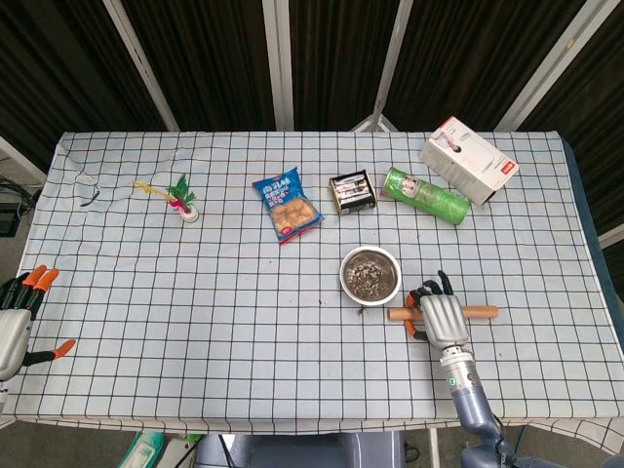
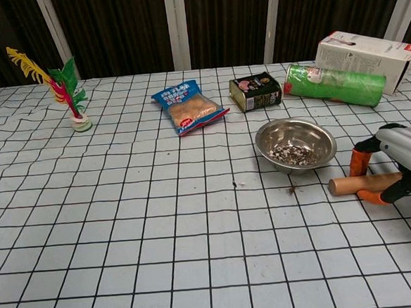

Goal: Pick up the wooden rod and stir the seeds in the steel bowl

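Observation:
The wooden rod (image 1: pixel 476 312) (image 2: pixel 359 183) lies flat on the checked tablecloth, just right of the steel bowl (image 1: pixel 370 272) (image 2: pixel 295 141) with dark seeds in its bottom. My right hand (image 1: pixel 443 314) (image 2: pixel 401 156) sits over the rod's middle. Its orange-tipped fingers (image 2: pixel 360 161) come down on the far side and its thumb on the near side, gripping the rod. Both rod ends stick out from under the palm. My left hand (image 1: pixel 16 314) hangs off the table's left edge, fingers apart and empty.
Behind the bowl lie a dark tin (image 1: pixel 352 191), a green tube can (image 1: pixel 424 195) on its side, a white box (image 1: pixel 468 160) and a blue snack bag (image 1: pixel 288 205). A feathered shuttlecock (image 1: pixel 181 198) stands far left. A few spilled seeds (image 2: pixel 291 189) lie beside the bowl.

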